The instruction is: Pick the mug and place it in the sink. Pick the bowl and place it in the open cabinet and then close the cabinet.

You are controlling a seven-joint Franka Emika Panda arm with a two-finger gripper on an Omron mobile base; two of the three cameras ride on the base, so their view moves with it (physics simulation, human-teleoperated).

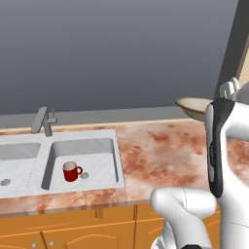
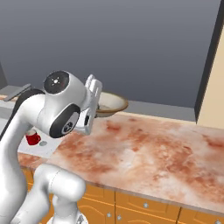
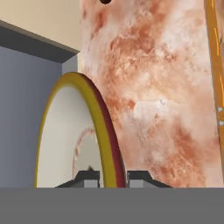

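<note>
The bowl [image 1: 193, 106] [image 2: 112, 103], with a tan-olive rim and a cream inside, hangs level in the air above the back of the marbled counter. My gripper [image 3: 113, 178] is shut on its rim, one fingertip [image 3: 89, 177] inside the bowl [image 3: 74, 140] and the other outside. The hand [image 2: 92, 95] grips the bowl from its front side. The small red mug [image 1: 71, 171] [image 2: 33, 138] stands upright in the right basin of the sink [image 1: 119, 165], handle to the right, beside the drain. Orange cabinet doors [image 1: 73, 239] with arched outlines and round knobs sit shut under the sink.
A grey faucet [image 1: 44, 120] stands behind the sink. Orange-marbled counter [image 1: 160, 155] [image 2: 153, 153] stretches right of the sink. A tall beige wall stands behind the counter's right part. Orange drawer fronts [image 2: 144, 203] run under the counter edge. My own arm [image 1: 221, 146] blocks the right side.
</note>
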